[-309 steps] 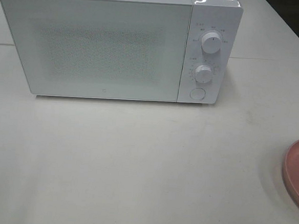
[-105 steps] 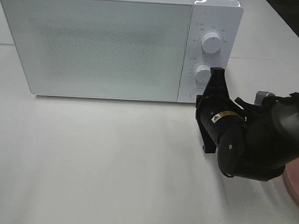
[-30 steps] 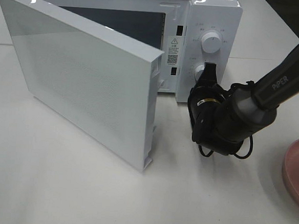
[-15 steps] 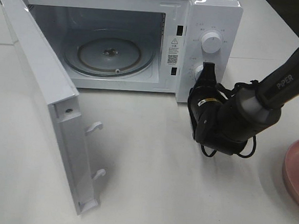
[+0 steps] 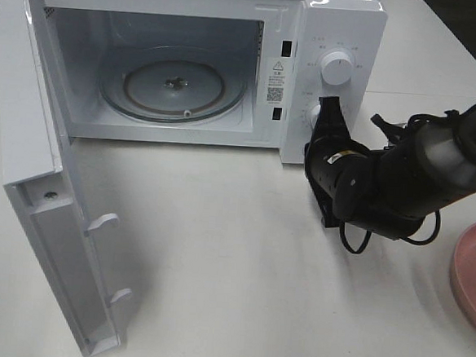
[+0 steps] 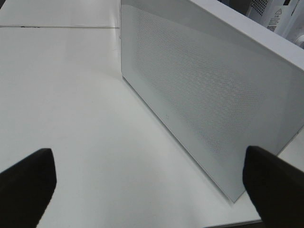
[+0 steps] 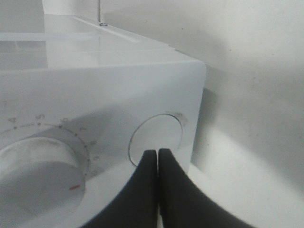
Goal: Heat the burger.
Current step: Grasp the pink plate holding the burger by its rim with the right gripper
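1. Two grippers in all. The right gripper has its two fingers pressed together with nothing between them. The left gripper shows only in its own wrist view, its two fingers spread wide and holding nothing.
2. One white microwave stands directly ahead of the right gripper, with its control panel facing the fingertips.
3. Two knobs sit on that panel. The upper knob is above the right gripper, and the lower knob is just beside its tips (partly hidden by them from above).
4. One round button lies straight in front of the closed tips. Whether they touch it cannot be told.
5. One door is swung fully open, well away from the right gripper. Its outer face stands ahead of the left gripper.
6. Two latch hooks project from the door's inner edge.
7. One glass turntable lies bare inside the cavity, beyond the panel from the right gripper.
8. One pink plate sits behind the right gripper, at the edge of the table (only part of it shows).
9. Where the burger is cannot be told from these views.
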Controlling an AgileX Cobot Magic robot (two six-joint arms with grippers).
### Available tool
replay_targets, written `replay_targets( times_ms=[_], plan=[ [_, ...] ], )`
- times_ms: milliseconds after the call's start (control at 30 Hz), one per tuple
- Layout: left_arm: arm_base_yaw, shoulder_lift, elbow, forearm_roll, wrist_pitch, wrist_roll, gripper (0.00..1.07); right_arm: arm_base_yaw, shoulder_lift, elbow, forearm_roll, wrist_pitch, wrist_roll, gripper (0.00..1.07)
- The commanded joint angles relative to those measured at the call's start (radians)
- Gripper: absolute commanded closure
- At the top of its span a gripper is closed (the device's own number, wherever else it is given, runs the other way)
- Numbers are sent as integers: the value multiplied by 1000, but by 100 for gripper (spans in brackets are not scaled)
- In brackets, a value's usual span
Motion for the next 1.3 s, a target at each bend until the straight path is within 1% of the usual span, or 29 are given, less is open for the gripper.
replay_targets(
  times_ms=[33,133,200,300,367,400,467,500,533,567,633,733,800,900,967,1000,1033,1067,1100,1133,1167,1200,1233,1300],
  plan=[
    [-1,-17,4,-9,-2,0,6,-2,-58,32,-13,64,-97,107],
    [-1,-17,4,-9,-2,0,6,-2,-72,42,-13,78,-115,107],
    [-1,-17,4,-9,-2,0,6,-2,-130,90,-13,142,-193,107],
    [-1,-17,4,-9,-2,0,6,-2,-147,102,-13,159,-223,107],
    [-1,-17,4,-9,-2,0,6,-3,-216,137,-13,226,-358,107],
    [-1,-17,4,-9,-2,0,6,-3,-216,137,-13,226,-358,107],
    [-1,-17,4,-9,-2,0,6,-4,-263,149,-13,286,-469,106],
    [-1,-17,4,-9,-2,0,6,-4,-263,149,-13,286,-469,106],
    [-1,-17,4,-9,-2,0,6,-4,-291,149,-13,330,-556,106],
    [-1,-17,4,-9,-2,0,6,-4,-291,149,-13,330,-556,106],
    [-1,-17,4,-9,-2,0,6,-4,-331,149,-13,395,-674,106],
    [-1,-17,4,-9,-2,0,6,-4,-343,149,-13,421,-715,106],
    [-1,-17,4,-9,-2,0,6,-4,-384,148,-32,549,-919,106],
    [-1,-17,4,-9,-2,0,6,-4,-394,148,-45,590,-969,106],
    [-1,-17,4,-9,-2,0,6,-4,-429,148,-70,732,-1112,105],
    [-1,-17,4,-9,-2,0,6,-4,-429,148,-70,732,-1112,105],
    [-1,-17,4,-9,-2,0,6,-4,-444,148,-98,803,-1160,104],
    [-1,-17,4,-9,-2,0,6,-4,-444,148,-98,803,-1160,104],
    [-1,-17,4,-9,-2,0,6,-4,-453,148,-121,836,-1179,104],
    [-1,-17,4,-9,-2,0,6,-4,-472,148,-178,893,-1194,104],
    [-1,-17,4,-9,-2,0,6,-4,-472,148,-178,893,-1194,104],
    [-1,-17,4,-9,-2,0,6,-4,-494,148,-253,943,-1192,104],
    [-1,-17,4,-9,-2,0,6,-4,-494,148,-253,943,-1192,104],
    [-1,-17,4,-9,-2,0,6,-4,-522,147,-352,1028,-1185,103]
  ],
)
